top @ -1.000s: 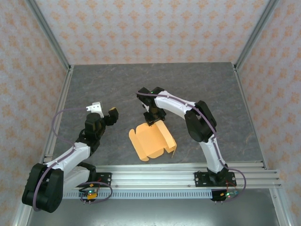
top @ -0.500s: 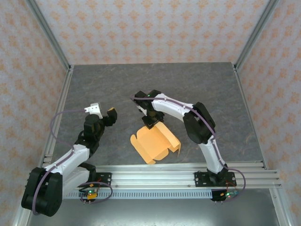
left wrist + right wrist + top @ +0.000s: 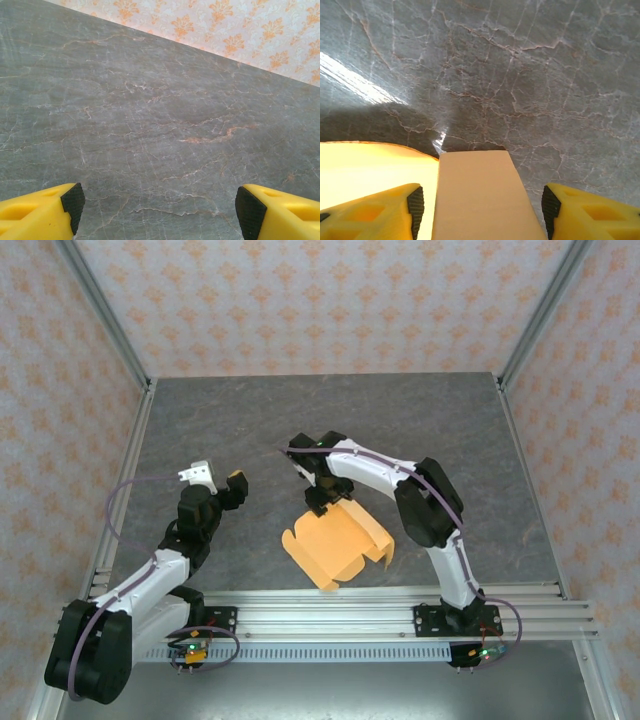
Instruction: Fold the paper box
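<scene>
1. R gripper (image 3: 481, 206): jaws released, black pads (image 3: 415, 206) set wide apart. A tan flap of the paper box (image 3: 475, 180) lies between them w/ a gap on each side; neither pad touches it in the wrist view.
2. That flap runs out ahead of the jaws and ends in a straight edge. To its left is a wider, brighter orange-yellow panel w/ a curved top edge.
3. Top view: R gripper (image 3: 325, 498) points down at the far edge of the paper box (image 3: 335, 545), arm bent over from the right.
4. Box is a die-cut sheet, mostly flat, lying at an angle on the counter (image 3: 250, 420). It sits near the middle, just ahead of the rail (image 3: 350, 615), btwn the two arms and closer to the R one. Flaps on its right side look turned up; can't tell how far.
5. L gripper (image 3: 161, 206): jaws released, pads (image 3: 74, 201) far apart, bare counter (image 3: 160, 100) btwn them.
6. Top view: L gripper (image 3: 218, 478) sits left of the box, well apart from it, both fingers yellow.
7. Counter (image 3: 520, 75) is grey stone-look w/ pale veins and a bright glare streak at the left.
8. Walls (image 3: 300, 300) have pale paper w/ an orange floral print; a strip of wall (image 3: 225, 25) shows at the far edge in the L wrist view.
</scene>
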### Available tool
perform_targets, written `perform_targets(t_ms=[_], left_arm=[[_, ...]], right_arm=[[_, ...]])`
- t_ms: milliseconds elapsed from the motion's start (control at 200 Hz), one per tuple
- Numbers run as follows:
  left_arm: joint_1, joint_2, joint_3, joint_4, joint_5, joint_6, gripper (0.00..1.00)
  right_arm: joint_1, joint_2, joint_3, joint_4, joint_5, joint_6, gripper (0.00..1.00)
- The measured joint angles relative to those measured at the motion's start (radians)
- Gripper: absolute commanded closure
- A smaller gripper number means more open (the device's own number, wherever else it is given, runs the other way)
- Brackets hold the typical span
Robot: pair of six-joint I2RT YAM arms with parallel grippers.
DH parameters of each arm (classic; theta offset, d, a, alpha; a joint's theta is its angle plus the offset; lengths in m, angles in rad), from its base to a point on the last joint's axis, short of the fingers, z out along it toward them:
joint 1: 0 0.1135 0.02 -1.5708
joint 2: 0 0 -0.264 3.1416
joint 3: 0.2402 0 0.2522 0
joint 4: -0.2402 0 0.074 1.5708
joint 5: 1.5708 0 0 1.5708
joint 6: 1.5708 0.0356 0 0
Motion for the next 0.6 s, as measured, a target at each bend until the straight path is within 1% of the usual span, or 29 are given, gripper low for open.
perform_targets(t_ms=[105, 180, 310, 470, 600], left_arm=[[0.000, -0.012, 0.000, 0.000, 0.000, 0.000, 0.17], [0.000, -0.013, -0.001, 0.000, 0.000, 0.000, 0.17], [0.000, -0.018, -0.012, 0.000, 0.001, 0.000, 0.17], [0.000, -0.035, -0.018, 0.002, 0.006, 0.000, 0.18], [0.000, -0.039, -0.029, 0.032, 0.040, 0.001, 0.18]], right_arm=[[0.000, -0.032, -0.006, 0.000, -0.001, 0.018, 0.24], [0.000, -0.063, -0.010, 0.000, -0.002, 0.030, 0.22], [0.000, -0.105, -0.010, -0.002, 0.006, 0.037, 0.22], [0.000, -0.111, -0.020, -0.008, 0.017, 0.047, 0.24], [0.000, -0.111, -0.042, -0.007, 0.018, 0.060, 0.26]])
